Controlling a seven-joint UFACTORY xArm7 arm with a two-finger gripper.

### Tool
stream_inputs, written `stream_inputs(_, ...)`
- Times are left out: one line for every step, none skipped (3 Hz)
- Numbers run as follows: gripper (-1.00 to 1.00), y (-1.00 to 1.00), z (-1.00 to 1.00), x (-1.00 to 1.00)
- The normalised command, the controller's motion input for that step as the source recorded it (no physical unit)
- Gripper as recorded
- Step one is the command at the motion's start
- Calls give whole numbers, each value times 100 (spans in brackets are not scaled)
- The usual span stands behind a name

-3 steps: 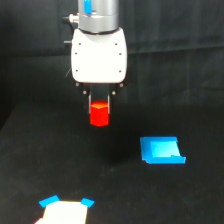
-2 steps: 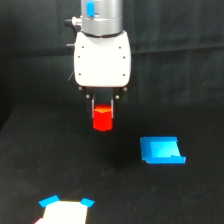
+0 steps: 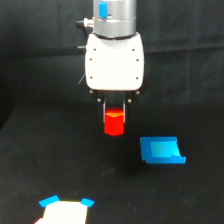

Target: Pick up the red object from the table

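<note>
The white, box-bodied tool (image 3: 114,116) hangs straight down from the arm near the centre of the exterior view. Its two short dark fingers (image 3: 105,111) flank the upper part of the small bright red-orange block (image 3: 114,124), one at its 9 o'clock side and one at its 3 o'clock side. The tool appears clenched on the block; actual pad contact is too small and blurred to confirm.

The deciding relation: the block sits directly at 6 o'clock from the tool body, centred between the fingers, with its axis upright and in line with the tool's own vertical axis. No sideways offset is visible. Its lower half projects below the fingertips.

The block hangs clear of the flat matte black surface (image 3: 60,170), though dark surface and dark backdrop merge. Judgement: the grasp is made, and the block is being carried toward the blue tray-like piece.

A flat blue tray-like piece (image 3: 161,150) lies at about 4 o'clock from the block, well apart. A white piece with blue corners (image 3: 65,211) lies at about 7 o'clock, at the bottom edge. Neither obstructs the held block.
</note>
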Motion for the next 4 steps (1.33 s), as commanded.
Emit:
stream_inputs(-100,-25,2,34)
stream_inputs(-100,-27,-3,33)
stream_inputs(-100,26,-16,-45)
stream_inputs(-100,-6,6,-7)
